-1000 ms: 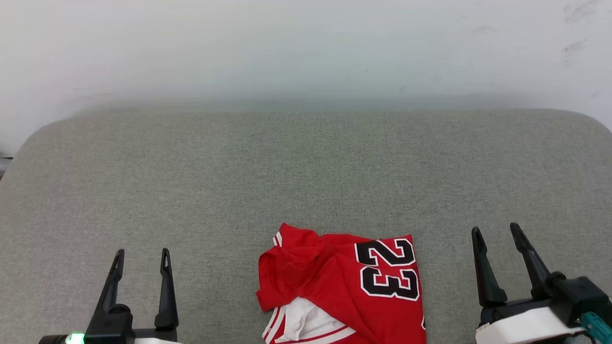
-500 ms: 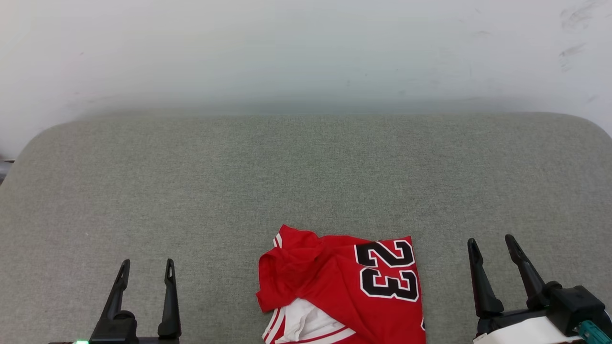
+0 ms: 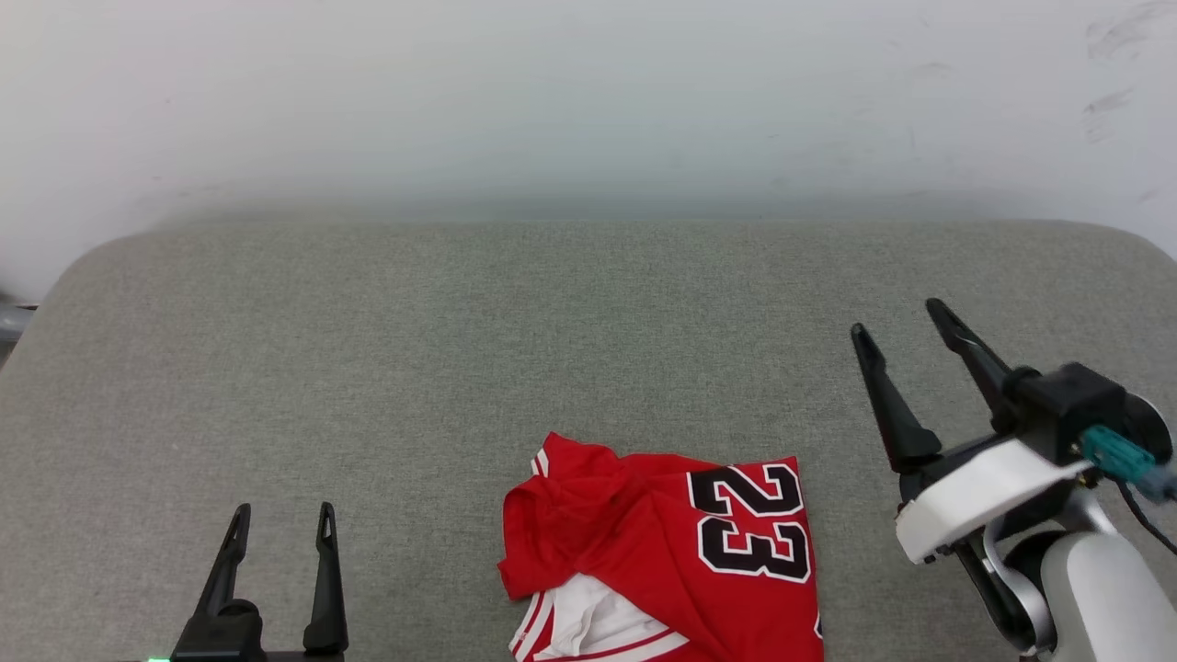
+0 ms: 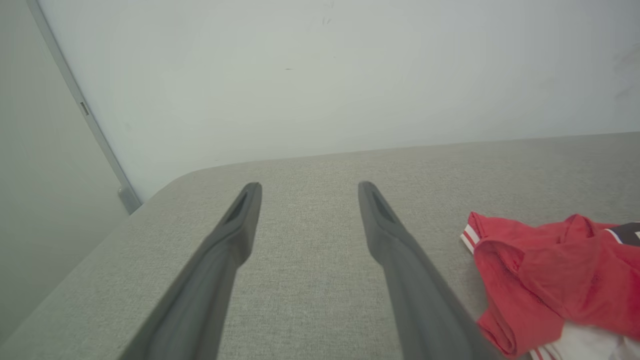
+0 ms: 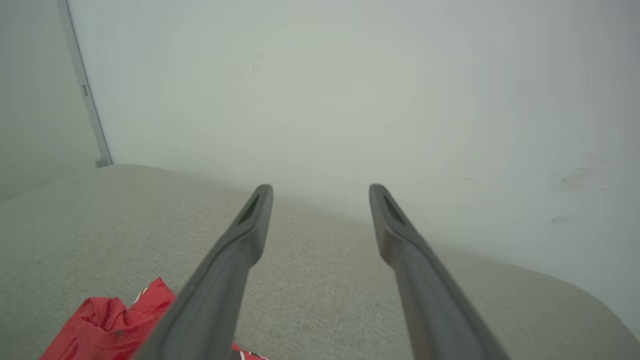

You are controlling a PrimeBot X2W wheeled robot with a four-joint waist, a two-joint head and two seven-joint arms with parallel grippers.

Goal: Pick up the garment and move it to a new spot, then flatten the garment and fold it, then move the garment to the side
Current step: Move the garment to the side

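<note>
Head overhead, wrists low; common garment [image 3: 644,542]

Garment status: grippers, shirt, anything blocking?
Left gripper open, empty. Right gripper open, empty, right of the garment, not touching. Garment crumpled on grey cushion, ungrasped. No obstruction seen.

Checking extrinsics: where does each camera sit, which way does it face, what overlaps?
Head view: on the head, facing forward and down at the garment on the cushion, wall behind; left gripper lower left, right gripper higher at right with its pale forearm, jaws open.
Left wrist view: on the left wrist, facing along its jaws across the cushion to the wall; garment at right.
Right wrist view: on the right wrist, facing along its jaws, pitched toward the wall; garment lower left.
Shared: all three see garment, cushion, wall.
</note>
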